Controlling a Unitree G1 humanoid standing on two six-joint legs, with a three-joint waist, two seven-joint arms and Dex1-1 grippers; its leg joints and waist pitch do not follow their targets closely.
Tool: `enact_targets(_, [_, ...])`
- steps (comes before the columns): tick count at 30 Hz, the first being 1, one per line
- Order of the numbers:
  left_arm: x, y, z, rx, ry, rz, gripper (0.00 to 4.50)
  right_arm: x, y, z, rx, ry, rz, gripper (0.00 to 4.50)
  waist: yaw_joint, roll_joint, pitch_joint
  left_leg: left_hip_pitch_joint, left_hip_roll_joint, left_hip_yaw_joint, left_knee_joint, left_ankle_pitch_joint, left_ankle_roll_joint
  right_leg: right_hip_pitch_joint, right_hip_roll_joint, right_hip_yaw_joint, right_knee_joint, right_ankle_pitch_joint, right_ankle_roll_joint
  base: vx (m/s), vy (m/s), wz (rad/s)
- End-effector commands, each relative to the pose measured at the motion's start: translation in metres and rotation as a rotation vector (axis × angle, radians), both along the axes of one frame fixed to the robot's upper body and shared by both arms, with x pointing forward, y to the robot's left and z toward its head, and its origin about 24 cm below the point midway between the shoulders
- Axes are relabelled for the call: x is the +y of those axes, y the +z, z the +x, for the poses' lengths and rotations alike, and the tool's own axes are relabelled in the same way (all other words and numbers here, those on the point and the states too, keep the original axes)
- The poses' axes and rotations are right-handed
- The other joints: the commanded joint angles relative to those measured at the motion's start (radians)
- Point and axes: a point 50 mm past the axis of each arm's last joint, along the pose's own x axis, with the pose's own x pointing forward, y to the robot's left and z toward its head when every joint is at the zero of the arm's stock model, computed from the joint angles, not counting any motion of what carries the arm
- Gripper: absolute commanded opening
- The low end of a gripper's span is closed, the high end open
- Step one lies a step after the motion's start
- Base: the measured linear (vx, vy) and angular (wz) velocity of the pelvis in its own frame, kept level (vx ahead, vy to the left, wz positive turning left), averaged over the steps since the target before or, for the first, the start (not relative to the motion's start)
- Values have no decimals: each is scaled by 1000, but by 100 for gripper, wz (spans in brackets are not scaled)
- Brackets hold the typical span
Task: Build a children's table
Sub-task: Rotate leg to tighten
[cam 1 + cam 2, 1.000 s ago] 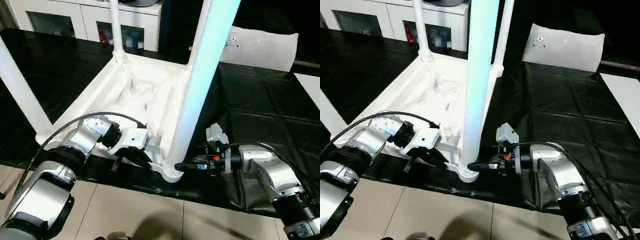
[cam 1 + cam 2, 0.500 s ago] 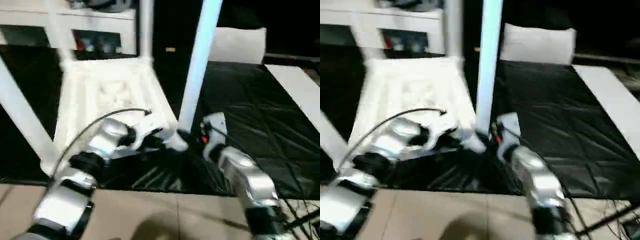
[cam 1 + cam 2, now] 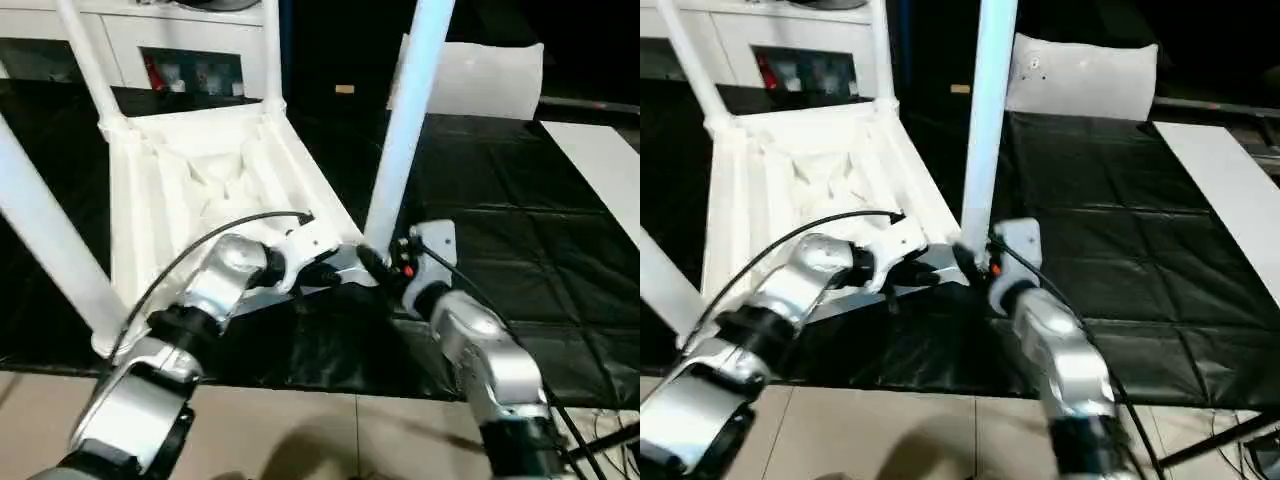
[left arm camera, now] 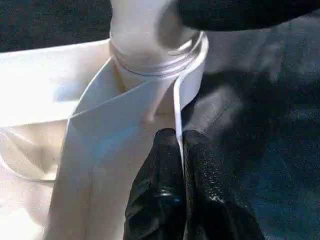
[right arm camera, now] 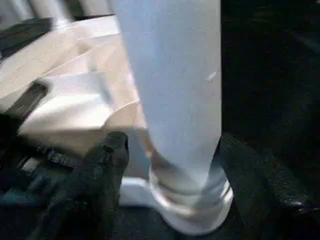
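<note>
Now left claw [image 4: 181, 150] pinched on tabletop [image 3: 190, 180] rim, right claw [image 5: 170, 160] spread around leg [image 5: 170, 90].

Head stereo pair looks fwd and down over both forearms at the upturned tabletop [image 3: 200, 170] – same scene, slightly offset. Left wrist cam sits v. close to the corner socket [image 4: 155, 55]; right wrist cam faces the same socket and its leg [image 5: 170, 80] – opposite side.
</note>
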Motion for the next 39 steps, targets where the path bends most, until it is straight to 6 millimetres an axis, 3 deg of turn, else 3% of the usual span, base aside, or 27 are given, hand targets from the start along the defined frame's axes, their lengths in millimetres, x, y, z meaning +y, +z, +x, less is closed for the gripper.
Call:
enact_targets(1, [-2,1,-5,-17,-111,8,0,2,3,-7,-23,131,23,354,5,7,-56,1,65,-21,-76,-151,54,53,-98,64,-75,-107,-225,0,0,0])
enact_targets(2, [-2,1,-5,-17,-111,8,0,2,3,-7,-23,131,23,354,5,7,-56,1,65,-21,-76,-151,54,53,-98,64,-75,-107,-225,0,0,0])
enact_targets(4, [7,-1,-10,-2,-200,39,0,-14,5,-12,-37,240,-15,361,7,5,-52,2,64,-23,-77,-182,41,53,-99,63,-83,-197,-210,0,0,0])
enact_targets(6, [12,-1,-13,20,-271,48,0,-24,6,-15,-45,329,-51,384,8,2,-53,5,65,-22,-75,-185,42,50,-98,64,-84,-203,-204,0,0,0])
enact_targets(10, [19,0,-20,69,-408,73,0,-37,10,-18,-45,476,-101,426,23,0,-56,5,67,-19,-72,-141,57,50,-100,64,-72,-125,-226,0,0,0])
enact_targets(14, [22,2,-23,111,-510,99,0,-44,14,-20,-48,617,-132,426,32,-1,-59,8,69,-17,-69,-120,70,50,-100,61,-65,-85,-249,0,0,0])
enact_targets(20, [23,4,-26,138,-633,154,0,-45,16,-19,-43,776,-150,426,56,-3,-59,9,72,-13,-67,-116,71,51,-102,59,-62,-94,-251,0,0,0])
enact_targets(22, [21,5,-27,140,-671,173,0,-42,17,-17,-34,812,-141,392,60,-7,-61,7,73,-13,-67,-105,71,52,-101,57,-59,-80,-254,0,0,0])
enact_targets(25, [20,5,-28,138,-699,189,0,-38,17,-15,-31,841,-136,387,64,-6,-63,8,73,-14,-66,-97,70,51,-102,56,-55,-73,-260,0,0,0])
enact_targets(26, [18,5,-28,137,-709,193,0,-35,16,-13,-32,859,-130,358,65,-6,-63,8,73,-13,-65,-96,69,51,-102,56,-55,-72,-259,0,0,0])
enact_targets(30, [15,5,-28,132,-733,204,0,-27,16,-10,-30,907,-116,344,73,-7,-64,9,73,-12,-64,-93,66,50,-103,56,-54,-73,-259,0,0,0])
enact_targets(33, [14,6,-27,131,-737,206,0,-24,16,-9,-22,929,-101,302,76,-7,-65,9,74,-13,-63,-80,67,51,-102,55,-50,-44,-262,0,0,0])
enact_targets(39, [16,5,-26,135,-743,223,0,-21,16,-9,8,975,-75,257,77,-7,-64,7,72,-13,-64,-96,62,52,-102,55,-54,-78,-252,0,0,0])
